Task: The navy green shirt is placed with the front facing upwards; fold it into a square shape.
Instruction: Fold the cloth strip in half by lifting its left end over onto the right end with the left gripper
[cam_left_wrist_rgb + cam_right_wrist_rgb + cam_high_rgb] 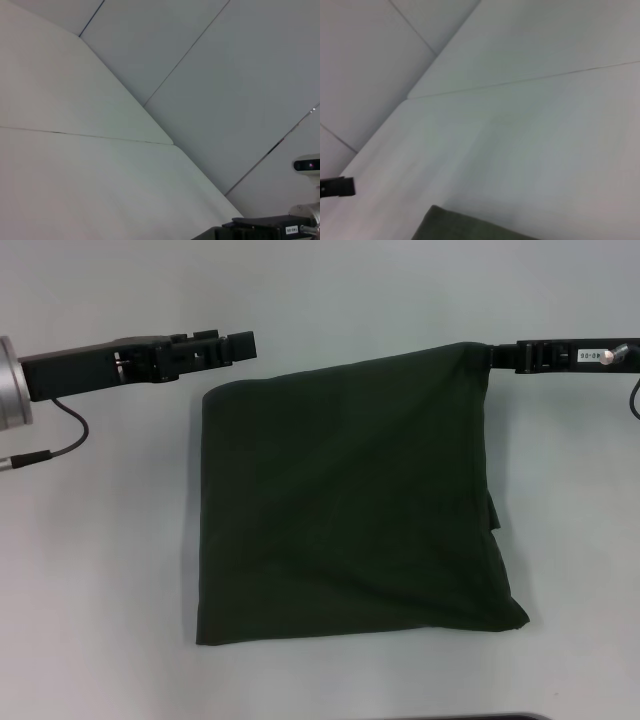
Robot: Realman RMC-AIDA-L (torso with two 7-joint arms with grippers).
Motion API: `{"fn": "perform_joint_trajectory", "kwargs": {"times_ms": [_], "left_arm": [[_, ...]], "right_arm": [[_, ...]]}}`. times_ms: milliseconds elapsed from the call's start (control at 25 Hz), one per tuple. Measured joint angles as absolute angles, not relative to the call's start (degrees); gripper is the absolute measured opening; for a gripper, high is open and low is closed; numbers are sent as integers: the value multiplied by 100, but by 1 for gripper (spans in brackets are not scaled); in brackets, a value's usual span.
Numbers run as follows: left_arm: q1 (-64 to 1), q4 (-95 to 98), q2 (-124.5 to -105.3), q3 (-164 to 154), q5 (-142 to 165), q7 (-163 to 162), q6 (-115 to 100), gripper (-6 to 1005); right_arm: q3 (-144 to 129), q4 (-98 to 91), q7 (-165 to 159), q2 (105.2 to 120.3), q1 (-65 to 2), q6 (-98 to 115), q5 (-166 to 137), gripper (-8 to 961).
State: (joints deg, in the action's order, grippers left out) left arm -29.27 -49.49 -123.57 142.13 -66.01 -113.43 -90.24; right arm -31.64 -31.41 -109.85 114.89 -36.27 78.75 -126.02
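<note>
Dark olive cloth, the navy green shirt (345,505), lies folded into a rough square on the pale table (90,590), plain side up, no lettering showing. Near edge runs fairly straight; near right corner (510,618) juts out a little, and a small flap pokes out along the right side. Far left corner rounded, flat on the table. Far right corner is drawn up to the right gripper (490,355), whose fingers are closed on the fabric there. Left gripper (250,343) hangs just beyond the far left corner, apart from the shirt, carrying nothing; cannot tell how wide its fingers stand. In the right wrist view a strip of green cloth (470,227) shows at the edge.
</note>
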Motion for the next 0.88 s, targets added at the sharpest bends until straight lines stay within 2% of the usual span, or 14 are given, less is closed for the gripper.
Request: {"fn": "perform_joint_trajectory", "kwargs": {"times_ms": [200,360,440,640,880], "left_arm": [[-2937,-4932,-12363,14196,-6601,-11340,-9012,827],[-2946,-4930,-12365,14115,-6601,-11336,-8962,827],[-2946,-4930,-12365,14071,-6601,-11328,-8948,827],[-2943,-4930,-12365,14045,-6601,-11312,-8897,827],[-2941,-4917,-12370,13998,-6601,-11284,-8870,826]], "right_arm": [[-3102,-3136,-10977,11532,-3592,7554,-12494,82],[-3093,-3189,-10883,11510,-3413,7470,-12069,90],[-3093,-3195,-10798,11471,-3345,7654,-11889,317],[-3099,-3199,-10468,11441,-3191,8483,-11670,490],[-3391,-3139,-10353,11501,-3145,8796,-11718,705]]}}
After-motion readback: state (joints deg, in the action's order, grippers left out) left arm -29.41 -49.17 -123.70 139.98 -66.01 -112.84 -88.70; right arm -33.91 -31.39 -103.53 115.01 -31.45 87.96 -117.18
